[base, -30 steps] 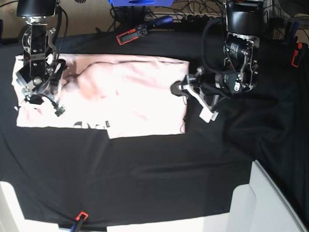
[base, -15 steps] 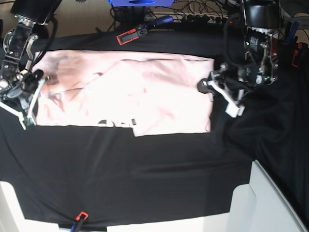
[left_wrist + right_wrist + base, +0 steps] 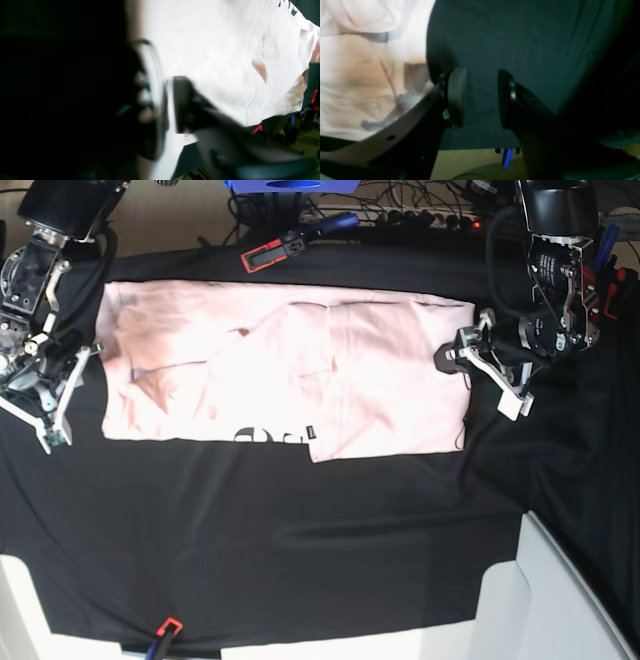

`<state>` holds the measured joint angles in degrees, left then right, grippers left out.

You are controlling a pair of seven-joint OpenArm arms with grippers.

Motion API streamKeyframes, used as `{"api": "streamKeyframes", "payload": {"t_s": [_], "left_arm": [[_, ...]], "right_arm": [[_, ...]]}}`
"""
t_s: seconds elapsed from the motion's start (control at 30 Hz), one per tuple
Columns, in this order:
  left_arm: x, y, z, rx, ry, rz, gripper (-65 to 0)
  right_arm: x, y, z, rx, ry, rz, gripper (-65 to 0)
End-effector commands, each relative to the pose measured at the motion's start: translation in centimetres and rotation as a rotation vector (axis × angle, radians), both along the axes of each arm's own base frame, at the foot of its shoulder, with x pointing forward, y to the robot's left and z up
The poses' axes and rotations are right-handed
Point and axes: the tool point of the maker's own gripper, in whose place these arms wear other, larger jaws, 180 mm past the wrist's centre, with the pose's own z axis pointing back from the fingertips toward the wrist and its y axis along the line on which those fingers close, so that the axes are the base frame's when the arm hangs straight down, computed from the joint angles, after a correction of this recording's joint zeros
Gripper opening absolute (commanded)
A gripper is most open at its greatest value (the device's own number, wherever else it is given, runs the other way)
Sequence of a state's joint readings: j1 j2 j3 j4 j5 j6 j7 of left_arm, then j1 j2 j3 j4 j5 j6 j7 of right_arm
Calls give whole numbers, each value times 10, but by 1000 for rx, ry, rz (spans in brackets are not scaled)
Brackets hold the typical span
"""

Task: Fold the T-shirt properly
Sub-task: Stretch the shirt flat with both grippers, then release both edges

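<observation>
The pale pink T-shirt lies flat on the black table cloth, with black lettering showing at its front edge. My left gripper is at the shirt's right edge. The left wrist view is blurred: the left gripper shows a narrow gap with a pale strip in it, against the T-shirt. It grips the cloth. My right gripper hangs just off the shirt's left edge. In its own view the right gripper is open over black cloth, the T-shirt beside it.
A red-and-black clamp and a blue-handled tool lie at the table's back edge, below a blue box. A white panel stands at the front right. Another small clamp sits on the front edge.
The T-shirt has slid to the right and spread flatter, its right edge travelling with my left gripper. My right gripper has moved left off the shirt.
</observation>
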<state>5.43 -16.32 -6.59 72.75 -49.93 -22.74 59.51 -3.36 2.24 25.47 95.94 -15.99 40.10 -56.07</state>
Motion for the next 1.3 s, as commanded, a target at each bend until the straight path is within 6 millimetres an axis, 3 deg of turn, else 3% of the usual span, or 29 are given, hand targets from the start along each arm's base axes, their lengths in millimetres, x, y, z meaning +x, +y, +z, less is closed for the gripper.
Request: {"api": "streamKeyframes", "payload": {"t_s": [0.0, 0.2, 0.33, 0.47, 0.53, 0.73, 0.93, 1.07, 1.27], "left_arm": [[12, 4, 12, -1, -48, 5, -339], [16, 7, 15, -2, -59, 13, -2], [25, 13, 20, 6, -82, 27, 0], [32, 45, 32, 20, -119, 127, 0], [35, 65, 40, 34, -141, 181, 0], [33, 101, 52, 100, -159, 214, 0], [25, 109, 50, 137, -143, 204, 0], [22, 112, 52, 307, -172, 139, 0], [16, 105, 48, 431, -171, 97, 0]], "right_arm": [[8, -4, 10, -16, -34, 4, -445], [6, -5, 9, -19, -29, 3, -441], [6, -5, 9, -17, -29, 3, -416], [7, -2, 8, -8, -31, 2, -222], [9, 2, 9, -2, -38, 2, -168], [17, 17, 11, 129, -52, -16, -165], [33, 38, 24, 293, -83, -4, -164], [41, 44, 32, 426, -123, -41, -164], [34, 29, -4, 669, -89, -232, -164]]}}
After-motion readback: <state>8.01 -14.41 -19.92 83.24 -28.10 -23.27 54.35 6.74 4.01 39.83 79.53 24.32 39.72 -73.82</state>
